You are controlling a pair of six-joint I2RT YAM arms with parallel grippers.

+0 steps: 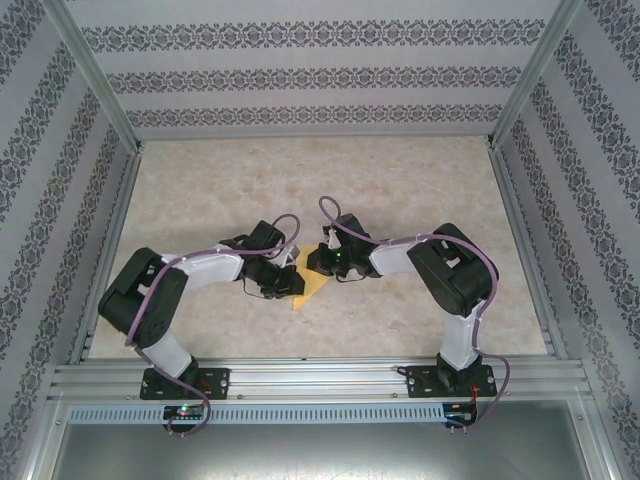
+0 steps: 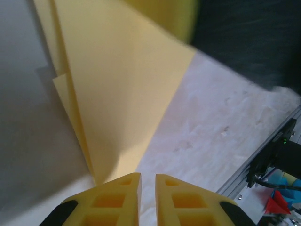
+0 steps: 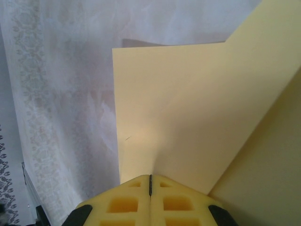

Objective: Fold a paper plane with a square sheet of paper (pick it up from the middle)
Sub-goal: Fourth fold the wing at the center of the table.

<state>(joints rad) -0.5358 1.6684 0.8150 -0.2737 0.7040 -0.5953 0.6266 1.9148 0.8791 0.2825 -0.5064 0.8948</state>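
No text, label, brand, number or sign can be read in any view. The square sheet of paper shows only plain yellow faces. The wall bands toward 12 o'clock in the top view carry ornament, not letters.
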